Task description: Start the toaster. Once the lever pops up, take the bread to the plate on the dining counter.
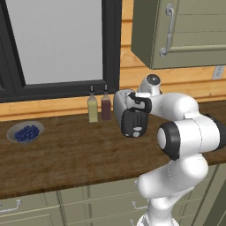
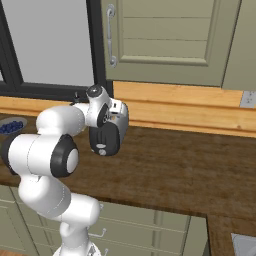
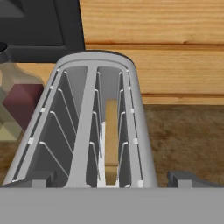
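The silver toaster [image 1: 119, 103] with its black end panel [image 1: 133, 123] stands on a dark brown wooden counter [image 1: 66, 154]. It also appears in the right base view [image 2: 119, 120]. My gripper [image 3: 113, 180] hovers just above the toaster's near end, open, with one fingertip [image 3: 39, 179] on each side of it. The hand view looks down into the toaster [image 3: 87, 127], where a tan slice of bread [image 3: 111, 135] sits low in the right slot. The left slot holds nothing. The lever is hidden. The plate is out of view.
Two slim bottles [image 1: 92, 108] [image 1: 106, 106] stand just left of the toaster against the wooden wall. A grey bowl of blueberries [image 1: 25, 132] sits far left on the counter. A wall cabinet [image 1: 185, 31] hangs above right, beside a dark-framed window [image 1: 57, 39].
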Tool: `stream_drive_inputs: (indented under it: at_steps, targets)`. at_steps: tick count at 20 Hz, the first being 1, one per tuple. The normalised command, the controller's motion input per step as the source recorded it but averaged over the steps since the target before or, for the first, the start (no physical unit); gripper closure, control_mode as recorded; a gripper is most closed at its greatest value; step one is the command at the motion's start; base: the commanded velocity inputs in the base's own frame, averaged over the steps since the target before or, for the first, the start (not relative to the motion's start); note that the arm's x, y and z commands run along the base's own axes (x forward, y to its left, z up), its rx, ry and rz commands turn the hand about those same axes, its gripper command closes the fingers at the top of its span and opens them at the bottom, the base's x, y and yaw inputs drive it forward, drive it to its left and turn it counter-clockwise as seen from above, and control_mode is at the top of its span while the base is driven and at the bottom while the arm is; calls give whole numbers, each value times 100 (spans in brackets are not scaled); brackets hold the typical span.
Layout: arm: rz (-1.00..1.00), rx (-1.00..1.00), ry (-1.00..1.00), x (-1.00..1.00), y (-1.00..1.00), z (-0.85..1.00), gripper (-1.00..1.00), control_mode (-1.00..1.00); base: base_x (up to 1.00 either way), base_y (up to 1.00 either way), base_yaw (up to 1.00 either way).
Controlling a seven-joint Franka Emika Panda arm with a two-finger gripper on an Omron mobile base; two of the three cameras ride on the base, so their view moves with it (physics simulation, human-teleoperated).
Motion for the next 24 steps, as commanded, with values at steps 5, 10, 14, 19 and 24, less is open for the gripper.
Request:
stream_drive_inputs:
  at_steps: [5,10,14,19,24]
  targets:
    - [0,0,0,0,0,0,-100,-100,0,0,0]
    - [0,0,0,0,0,0,-100,-100,0,0,0]
    - [0,0,0,0,0,0,-100,-100,0,0,0]
    - [0,0,0,0,0,0,-100,-100,0,0,0]
    - [0,0,0,0,0,0,-100,-100,0,0,0]
